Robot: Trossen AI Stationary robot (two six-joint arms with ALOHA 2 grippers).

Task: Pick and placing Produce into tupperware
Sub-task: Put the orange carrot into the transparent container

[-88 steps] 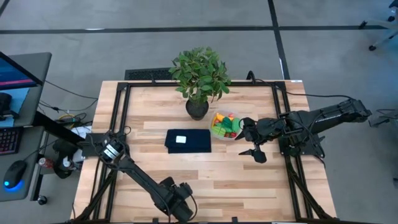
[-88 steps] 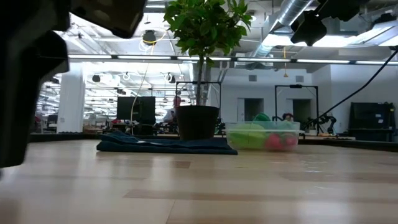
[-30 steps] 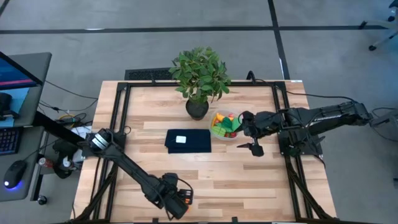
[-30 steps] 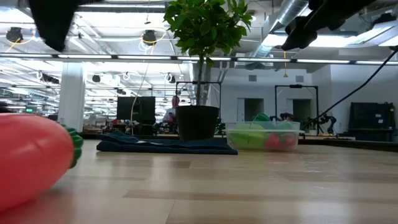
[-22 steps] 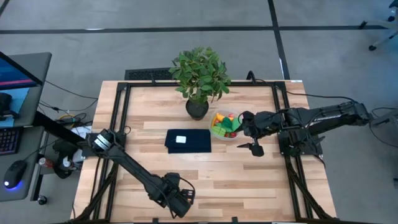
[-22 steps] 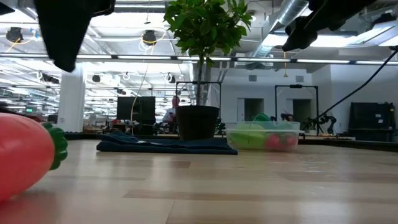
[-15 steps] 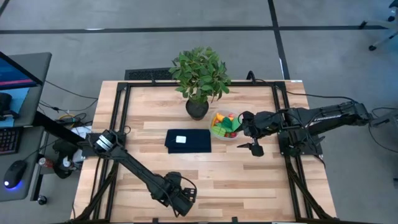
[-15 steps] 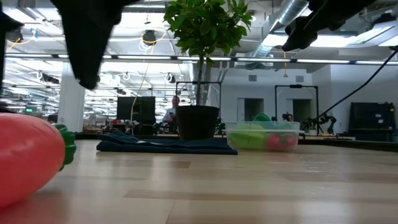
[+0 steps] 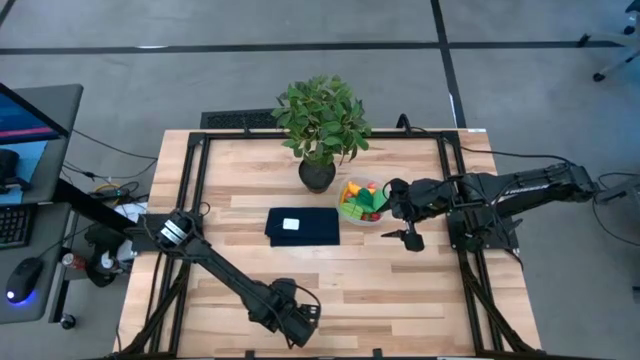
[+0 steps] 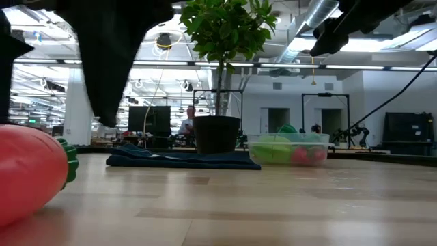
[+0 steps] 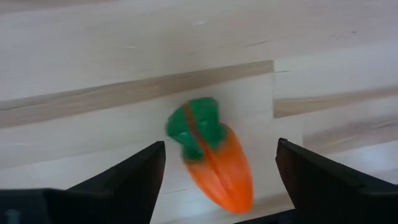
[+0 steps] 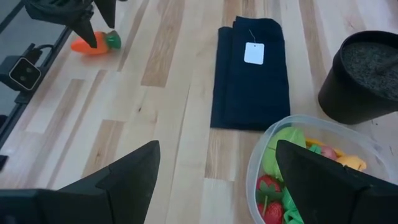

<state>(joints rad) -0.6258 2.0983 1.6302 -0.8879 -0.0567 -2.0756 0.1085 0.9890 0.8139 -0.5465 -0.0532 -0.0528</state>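
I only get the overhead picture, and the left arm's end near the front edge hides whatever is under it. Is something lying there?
Observer: Yes. The left wrist view shows an orange carrot with a green top lying on the wood between the open fingers of the left gripper.
Operator: Is it gripped?
Observer: No, both fingers stand clear of it.
Operator: What's in the clear bowl?
Observer: The right wrist view shows the tupperware holding green pieces, red berries and a yellow piece.
Operator: That dark rectangle?
Observer: A folded blue cloth with a white tag.
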